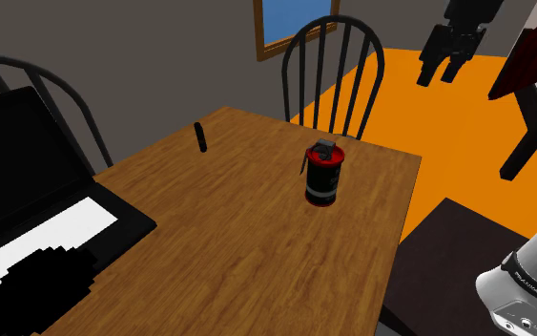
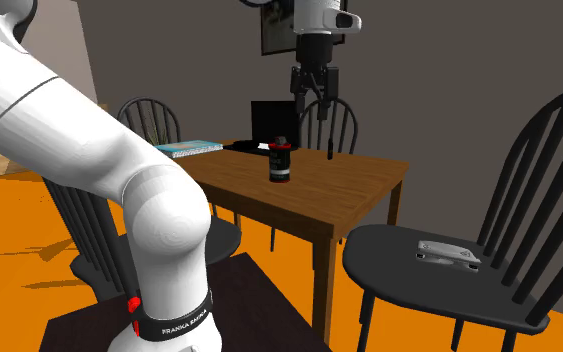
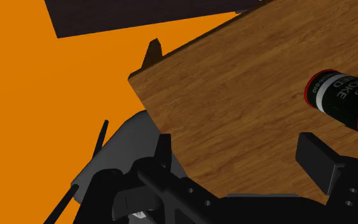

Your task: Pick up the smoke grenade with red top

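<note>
Our gripper (image 3: 237, 147), fingers apart, hangs well apart from the smoke grenade (image 1: 324, 177); we judge this the approach, and next it must descend and straddle it.

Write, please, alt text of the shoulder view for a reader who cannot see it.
A black smoke grenade with red bands stands upright on a wooden table; the robot's open hand hangs at the view's upper right, holding nothing. An open laptop sits at the left, a dark chair behind the table.
</note>
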